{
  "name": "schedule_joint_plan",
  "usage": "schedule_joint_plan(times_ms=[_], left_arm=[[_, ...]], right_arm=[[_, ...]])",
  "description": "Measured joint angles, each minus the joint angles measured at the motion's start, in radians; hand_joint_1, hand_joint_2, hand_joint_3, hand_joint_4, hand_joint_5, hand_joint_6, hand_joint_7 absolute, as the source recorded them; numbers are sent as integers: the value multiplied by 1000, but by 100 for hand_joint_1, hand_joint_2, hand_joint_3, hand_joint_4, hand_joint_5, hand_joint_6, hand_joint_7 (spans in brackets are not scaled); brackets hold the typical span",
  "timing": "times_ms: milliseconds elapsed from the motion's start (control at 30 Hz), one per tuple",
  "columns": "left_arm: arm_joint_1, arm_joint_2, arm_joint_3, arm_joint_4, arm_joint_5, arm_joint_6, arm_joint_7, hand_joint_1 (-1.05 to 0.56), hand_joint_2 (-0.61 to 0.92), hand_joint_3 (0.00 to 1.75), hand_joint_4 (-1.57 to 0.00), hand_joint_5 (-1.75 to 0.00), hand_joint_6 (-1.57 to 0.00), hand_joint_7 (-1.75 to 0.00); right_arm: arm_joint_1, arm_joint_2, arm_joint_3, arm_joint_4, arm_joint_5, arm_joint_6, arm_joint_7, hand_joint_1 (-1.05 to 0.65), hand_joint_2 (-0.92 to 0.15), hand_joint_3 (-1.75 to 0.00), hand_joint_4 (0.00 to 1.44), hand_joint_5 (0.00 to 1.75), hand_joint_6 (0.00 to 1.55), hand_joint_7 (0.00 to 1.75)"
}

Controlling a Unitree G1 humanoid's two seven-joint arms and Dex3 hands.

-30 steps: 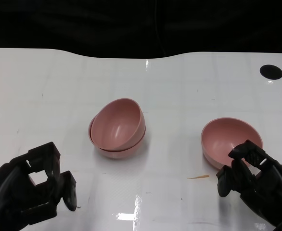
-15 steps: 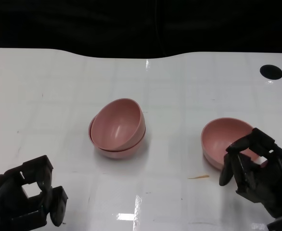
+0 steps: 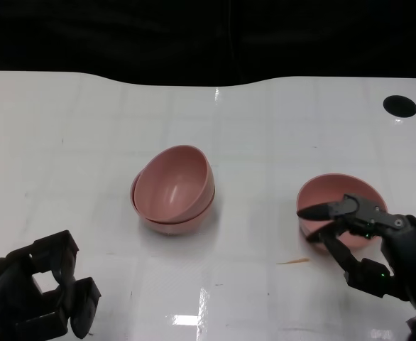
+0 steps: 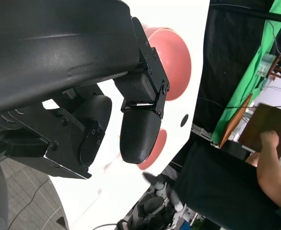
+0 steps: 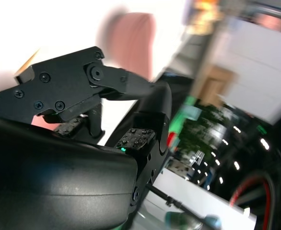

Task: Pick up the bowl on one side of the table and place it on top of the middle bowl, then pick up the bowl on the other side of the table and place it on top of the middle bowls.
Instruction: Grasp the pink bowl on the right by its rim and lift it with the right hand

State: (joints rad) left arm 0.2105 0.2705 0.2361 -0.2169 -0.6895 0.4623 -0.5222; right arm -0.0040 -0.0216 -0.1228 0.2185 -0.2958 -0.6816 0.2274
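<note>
Two pink bowls are stacked at the table's middle, the upper bowl (image 3: pixel 174 182) tilted inside the lower bowl (image 3: pixel 174 220); the stack (image 4: pixel 171 55) also shows in the left wrist view. A single pink bowl (image 3: pixel 336 199) sits at the right and appears again as the bowl (image 4: pixel 152 148) in the left wrist view. My right hand (image 3: pixel 368 245) is at that bowl's near rim with fingers spread, some reaching over the rim, holding nothing. My left hand (image 3: pixel 34 298) is at the lower left with its fingers curled in, holding nothing.
A thin tan sliver (image 3: pixel 293 262) lies on the white table (image 3: pixel 265 142) just in front of the right bowl. A round black hole (image 3: pixel 400 106) is at the far right. A person (image 4: pixel 255 167) stands beside the table in the left wrist view.
My right hand has uncurled its fingers and turned them toward the right bowl's rim. My left hand has drawn back toward the lower left corner.
</note>
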Motion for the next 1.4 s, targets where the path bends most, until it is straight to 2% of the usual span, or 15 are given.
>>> schedule_joint_plan(times_ms=[133,233,267,333,500,733,1067,1400], left_arm=[[0,0,0,-5,0,7,1,21,80,157,-111,-175,-94,-175],[3,0,10,-24,-8,31,16,23,82,156,-111,-175,-94,-175],[3,2,17,-33,-9,39,23,23,83,156,-111,-175,-94,-175],[4,4,29,-41,-10,42,29,22,83,156,-111,-175,-95,-175],[6,4,35,-47,-10,55,41,23,87,151,-111,-175,-94,-175],[6,3,34,-52,-6,58,54,23,90,149,-110,-175,-93,-175],[9,2,32,-75,2,57,74,24,90,147,-107,-175,-90,-175],[10,-2,31,-82,15,59,94,24,91,145,-103,-175,-87,-175]], right_arm=[[-1,-93,30,-109,-360,71,-117,-87,-92,-42,30,0,33,0],[-17,-176,97,-175,-640,182,-182,-89,-92,-37,29,0,33,1],[-31,-208,128,-184,-713,224,-199,-89,-92,-35,29,1,34,1],[-54,-243,169,-184,-770,283,-227,-89,-92,-34,30,1,35,2],[-110,-273,259,-122,-784,374,-259,-88,-92,-31,31,1,37,2],[-173,-304,341,-16,-760,448,-283,-84,-92,-27,32,1,38,1],[-279,-327,441,162,-719,499,-324,-82,-92,-26,36,2,41,2],[-380,-325,528,384,-685,509,-435,-80,-92,-24,39,3,45,2]])
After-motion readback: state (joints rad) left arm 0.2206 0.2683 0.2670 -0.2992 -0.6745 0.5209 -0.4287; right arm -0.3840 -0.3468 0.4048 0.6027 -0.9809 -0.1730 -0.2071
